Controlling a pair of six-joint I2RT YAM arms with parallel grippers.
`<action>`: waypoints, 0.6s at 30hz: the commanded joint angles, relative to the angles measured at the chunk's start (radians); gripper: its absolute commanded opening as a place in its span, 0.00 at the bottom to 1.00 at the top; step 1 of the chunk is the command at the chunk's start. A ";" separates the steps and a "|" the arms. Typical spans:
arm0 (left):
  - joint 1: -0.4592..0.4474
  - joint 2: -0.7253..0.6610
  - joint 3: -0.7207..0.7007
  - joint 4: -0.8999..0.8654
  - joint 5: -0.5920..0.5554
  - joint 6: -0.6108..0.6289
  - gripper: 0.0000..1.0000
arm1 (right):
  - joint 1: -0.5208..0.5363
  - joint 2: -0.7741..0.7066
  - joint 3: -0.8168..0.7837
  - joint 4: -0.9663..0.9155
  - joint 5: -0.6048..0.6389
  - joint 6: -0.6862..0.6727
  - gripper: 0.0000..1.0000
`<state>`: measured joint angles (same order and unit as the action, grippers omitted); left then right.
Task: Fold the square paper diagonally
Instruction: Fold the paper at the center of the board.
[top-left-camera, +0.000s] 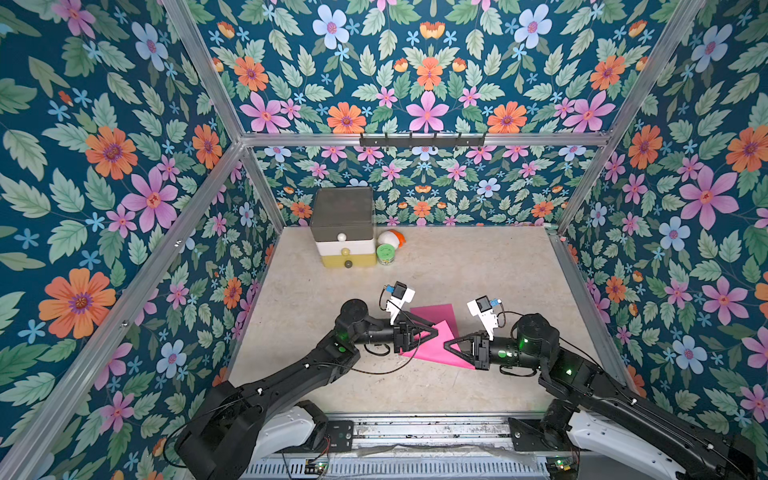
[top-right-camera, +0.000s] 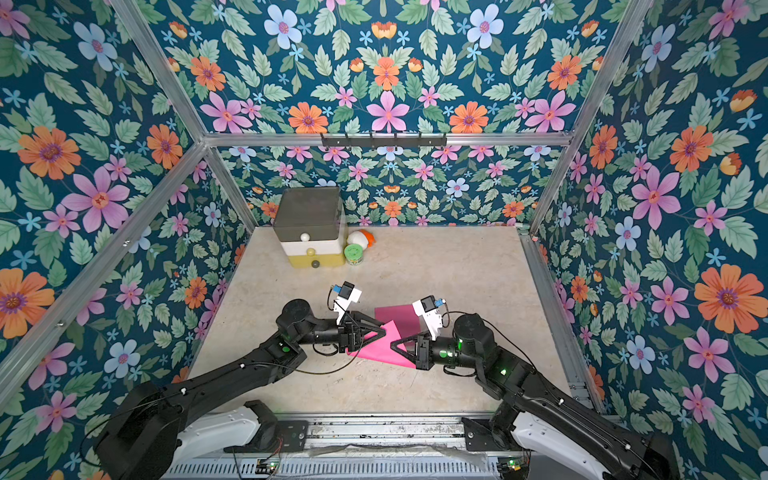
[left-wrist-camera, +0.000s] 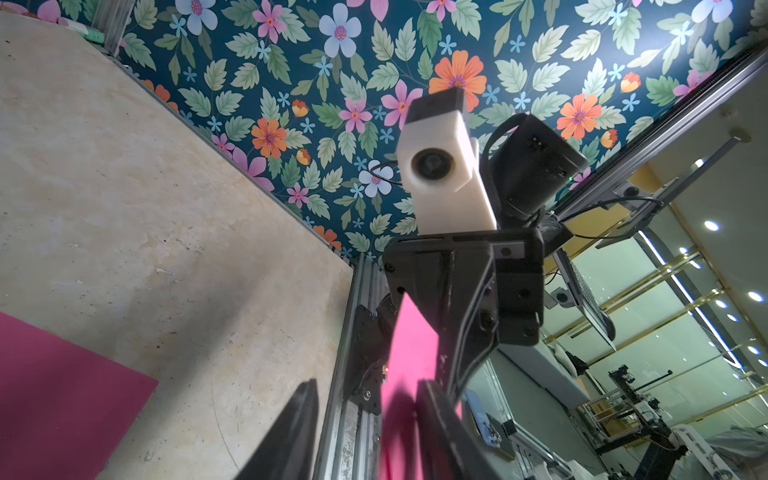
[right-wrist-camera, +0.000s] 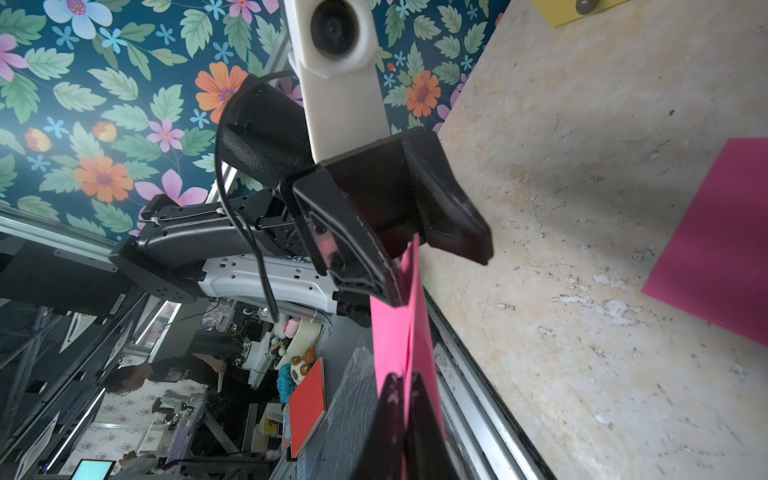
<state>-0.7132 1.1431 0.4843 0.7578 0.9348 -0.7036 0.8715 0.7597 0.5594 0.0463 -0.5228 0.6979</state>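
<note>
Located the square paper (top-left-camera: 436, 349) at the front centre of the table (top-left-camera: 374, 386), between the 2 arms. Found its near part raised off the surface, not lying flat. Observed the right gripper (top-left-camera: 446, 345) closed tight on the sheet. Confirmed this in the right wrist view: bright pink paper pinched between its fingers (right-wrist-camera: 388, 411), apparently doubled into 2 layers meeting along a line. Observed the left gripper (top-left-camera: 435, 331) at the opposite side of the raised portion, fingers (left-wrist-camera: 291, 432) apart with a clear gap. Noted the paper edge inside that gap, close against 1 finger, with no clamp visible. Recorded a darker pink area (top-left-camera: 434, 313) flat on the table just behind the raised part. Unable to tell from these views whether the same sheet in shadow or a separate piece. Judged the fold as begun but unfinished: sheet off the table and seemingly bent over itself, no sharp crease seen, no flat triangle on the table. Unable to verify corner-to-corner alignment, with the corners hidden by the grippers in both top views. Judged as outstanding: matching of opposite corners, lowering of the doubled sheet to the table, pressing along the diagonal, release by both grippers. Noted the 3-drawer box (top-left-camera: 343, 216) and small items at the back wall, well apart, no bearing on the work.
</note>
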 joint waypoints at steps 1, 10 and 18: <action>0.000 0.005 -0.002 0.060 0.005 -0.015 0.35 | -0.006 -0.006 -0.004 0.031 0.000 0.005 0.00; 0.000 0.021 -0.004 0.080 0.004 -0.034 0.31 | -0.011 0.007 -0.018 0.019 0.030 -0.004 0.00; -0.003 0.018 -0.023 0.081 -0.009 -0.028 0.13 | -0.026 0.025 -0.021 0.003 0.055 0.001 0.00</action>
<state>-0.7132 1.1641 0.4610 0.7933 0.9283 -0.7330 0.8486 0.7792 0.5339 0.0399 -0.4950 0.7048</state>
